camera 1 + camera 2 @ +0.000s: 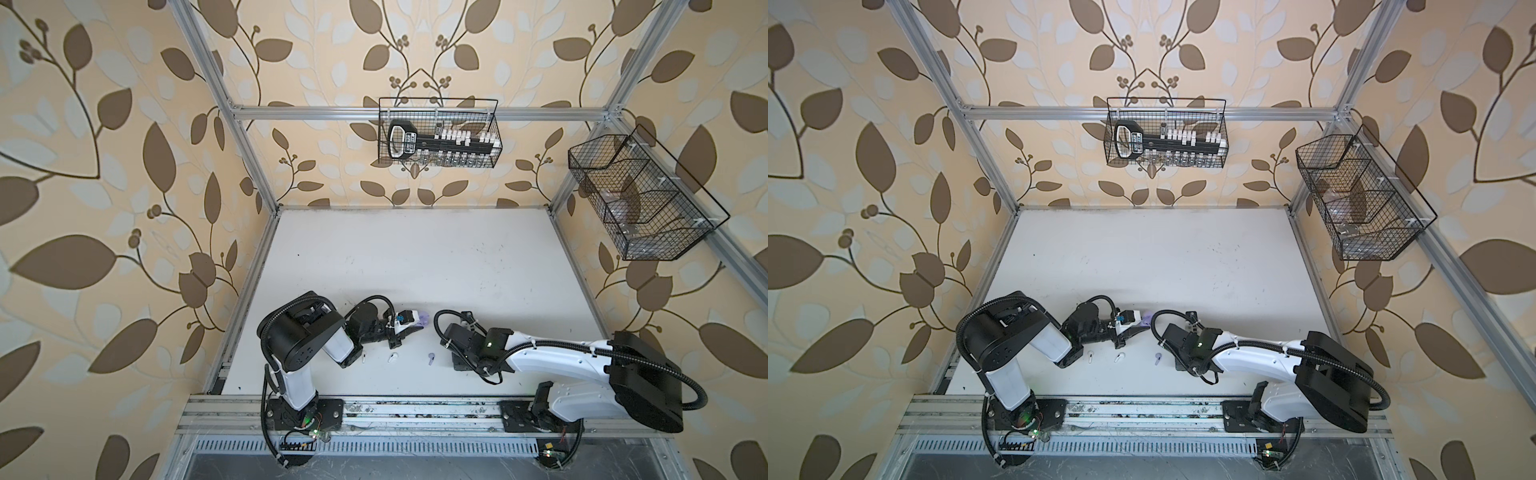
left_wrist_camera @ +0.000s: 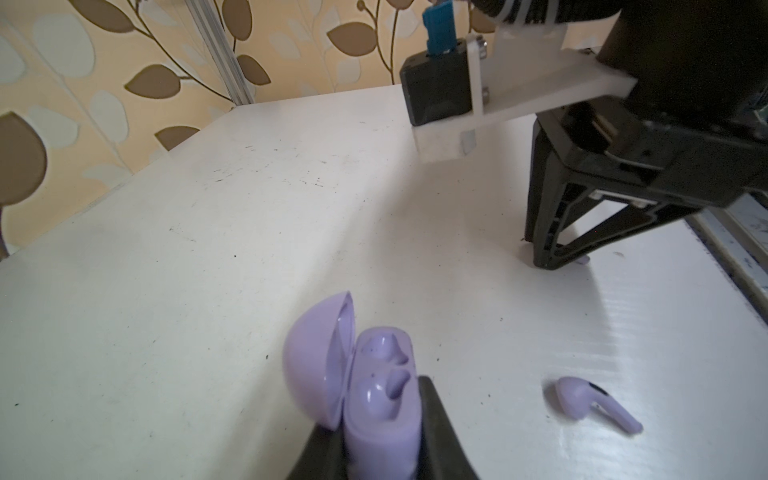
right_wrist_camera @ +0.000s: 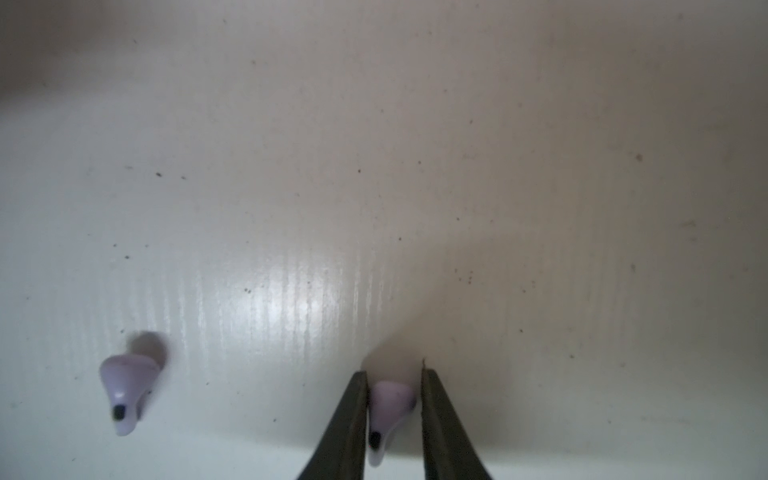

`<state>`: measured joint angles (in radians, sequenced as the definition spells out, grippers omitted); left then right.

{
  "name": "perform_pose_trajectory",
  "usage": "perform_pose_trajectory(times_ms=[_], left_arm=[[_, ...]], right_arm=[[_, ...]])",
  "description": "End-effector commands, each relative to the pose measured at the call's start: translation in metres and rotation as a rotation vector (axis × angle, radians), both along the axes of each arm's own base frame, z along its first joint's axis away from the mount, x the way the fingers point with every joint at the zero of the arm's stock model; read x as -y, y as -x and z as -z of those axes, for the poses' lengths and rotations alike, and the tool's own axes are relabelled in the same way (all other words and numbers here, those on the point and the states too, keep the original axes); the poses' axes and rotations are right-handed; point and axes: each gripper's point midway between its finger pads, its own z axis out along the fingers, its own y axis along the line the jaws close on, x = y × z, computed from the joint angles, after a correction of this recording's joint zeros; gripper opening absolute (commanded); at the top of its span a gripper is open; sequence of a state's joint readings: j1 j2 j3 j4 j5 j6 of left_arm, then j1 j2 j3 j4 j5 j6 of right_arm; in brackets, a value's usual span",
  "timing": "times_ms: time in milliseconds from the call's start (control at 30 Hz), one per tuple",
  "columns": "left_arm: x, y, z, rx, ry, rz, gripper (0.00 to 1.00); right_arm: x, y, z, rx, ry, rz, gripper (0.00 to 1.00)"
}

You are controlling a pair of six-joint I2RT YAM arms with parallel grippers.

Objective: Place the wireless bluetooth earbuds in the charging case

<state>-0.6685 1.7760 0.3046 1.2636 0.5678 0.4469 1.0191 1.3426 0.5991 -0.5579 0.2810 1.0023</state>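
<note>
White arms [image 1: 552,362] — black joints [image 1: 291,336], cables [image 1: 557,343]

1. Charging case [image 2: 376,409]: glossy pale lavender, inside and out.
2. Lavender earbuds [image 3: 126,380] [image 3: 390,405]: pale lavender, small black spot on each.
3. White earbuds [image 1: 393,356] [image 1: 364,358]: plain white.
4. Table [image 1: 415,257]: white, flecked with dark specks.
5. Wallpaper [image 1: 104,137]: cream ground, brown and pale grey leaves on thin brown stems.
6. Wire baskets [image 1: 494,124] [image 1: 648,245]: black mesh.
7. Robot arms [image 1: 297,386] [image 1: 548,361]: white shells, black joints and cables.
8. Frame [image 1: 311,113]: silver-grey.
9. Plug [image 2: 438,29] on a wrist camera: bright blue; camera body black, bracket white.

A robot lab: two robot arms [image 1: 552,361] on a white table [image 1: 415,257], inside a metal frame [image 1: 415,113] with wallpaper walls [image 1: 104,166].
</note>
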Motion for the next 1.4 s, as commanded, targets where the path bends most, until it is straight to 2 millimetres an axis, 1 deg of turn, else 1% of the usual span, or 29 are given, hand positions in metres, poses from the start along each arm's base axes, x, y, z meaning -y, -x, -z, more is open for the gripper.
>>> perform_pose_trajectory(times_ms=[0, 433, 500, 667, 900, 1033, 1367], left_arm=[[0.003, -0.001, -0.014, 0.072, 0.037, 0.012, 0.03], [0.003, 0.000, -0.014, 0.073, 0.039, 0.012, 0.03], [0.003, 0.000, -0.014, 0.073, 0.039, 0.013, 0.03], [0.003, 0.000, -0.013, 0.072, 0.038, 0.012, 0.03], [0.003, 0.000, -0.013, 0.070, 0.039, 0.013, 0.03], [0.003, -0.001, -0.013, 0.069, 0.039, 0.008, 0.03], [0.003, -0.001, -0.013, 0.072, 0.040, 0.010, 0.03]], right_arm=[[-0.003, -0.002, -0.002, -0.003, 0.009, 0.010, 0.23], [-0.005, 0.000, -0.002, -0.004, 0.012, 0.006, 0.21], [-0.005, 0.001, -0.001, -0.006, 0.014, 0.002, 0.19], [-0.005, 0.001, -0.002, -0.004, 0.017, -0.001, 0.18], [-0.009, -0.004, -0.011, 0.022, -0.004, -0.009, 0.17], [-0.013, -0.011, -0.019, 0.057, -0.021, -0.004, 0.15], [-0.020, -0.027, -0.037, 0.134, -0.084, 0.016, 0.15]])
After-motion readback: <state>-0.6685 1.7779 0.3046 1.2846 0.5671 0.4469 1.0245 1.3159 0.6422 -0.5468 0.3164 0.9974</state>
